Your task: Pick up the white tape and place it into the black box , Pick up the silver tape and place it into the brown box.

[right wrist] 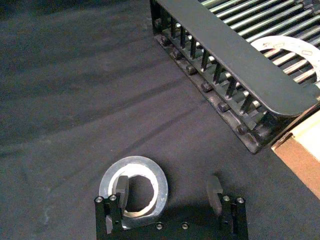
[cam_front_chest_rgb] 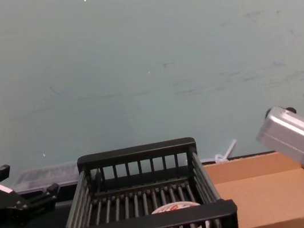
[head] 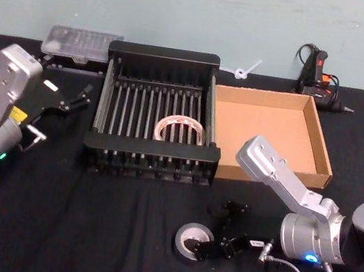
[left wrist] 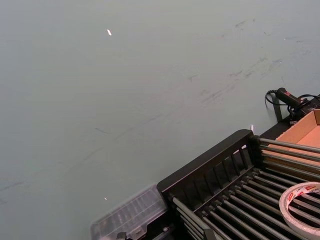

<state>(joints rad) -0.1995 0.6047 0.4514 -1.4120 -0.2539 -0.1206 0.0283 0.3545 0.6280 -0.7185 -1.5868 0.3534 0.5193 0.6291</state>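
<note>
White tape (head: pixel 180 129): lies flat on the slatted floor of the black box (head: pixel 168 57), right of the crate's centre in the head view. The chest view shows it low at centre, behind the crate's near rim. In the left wrist view it sits at the lower right edge, red print visible on its inner core.

Black box: centre of the head view on the black tablecloth (head: pixel 80 231), its right wall touching the brown box (head: pixel 320 150).

Brown box: right of centre in the head view, open-topped, bare cardboard floor showing.

Silver tape (head: pixel 192 240): flat on the cloth at lower centre of the head view, in front of the crate and well apart from it. In the right wrist view it is at bottom centre, pale core facing up.

Right gripper (right wrist: pixel 169 192): down at the silver tape, jaws spread wide. One finger (right wrist: pixel 121 187) stands inside the roll's core; the other is outside the roll, over bare cloth. Neither finger is pressing the roll's wall.

Left gripper (head: pixel 79 99): at the left of the head view, just beside the crate's left wall, raised off the cloth, jaws apart and holding nothing.

Clear plastic case (head: pixel 82 44): upper left of the head view, behind the crate's left corner.

Black glue gun (head: pixel 318 74): upper right of the head view, behind the brown box.

White zip tie (head: pixel 246 70): at the wall, between the crate and the glue gun.
</note>
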